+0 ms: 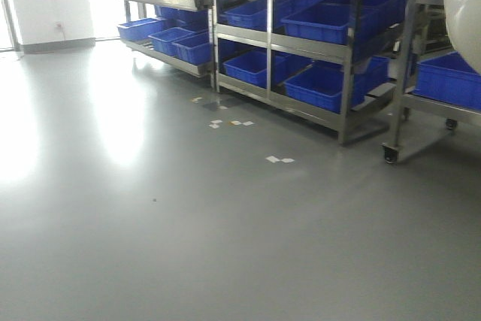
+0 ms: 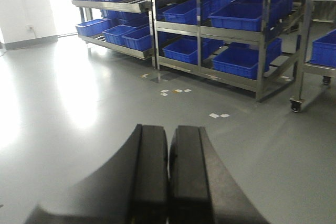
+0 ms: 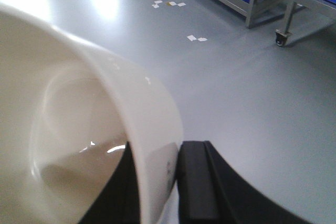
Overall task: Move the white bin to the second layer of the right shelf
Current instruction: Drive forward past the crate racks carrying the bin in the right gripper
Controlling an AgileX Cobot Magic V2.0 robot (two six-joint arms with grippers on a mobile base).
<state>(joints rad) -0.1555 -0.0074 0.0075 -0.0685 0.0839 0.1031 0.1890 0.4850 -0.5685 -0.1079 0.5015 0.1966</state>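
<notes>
- White bin [image 3: 131,103] hangs in the right tool [image 3: 160,150] above the grey floor [image 3: 252,93], off any shelf.
- Right tool is clamped on the bin's rim: one black finger inside the wall, the other outside.
- Bin opening faces the right wrist camera; the interior is glossy.
- Front view: the bin's rounded wall fills the upper right corner, near a wheeled steel rack [image 1: 400,73].
- Left tool [image 2: 168,132] is closed, pads touching, holding nothing.
- Blue crates [image 1: 323,24] sit on the steel racks [image 1: 348,54] ahead.
- Paper scraps [image 1: 279,159] lie on the floor.
</notes>
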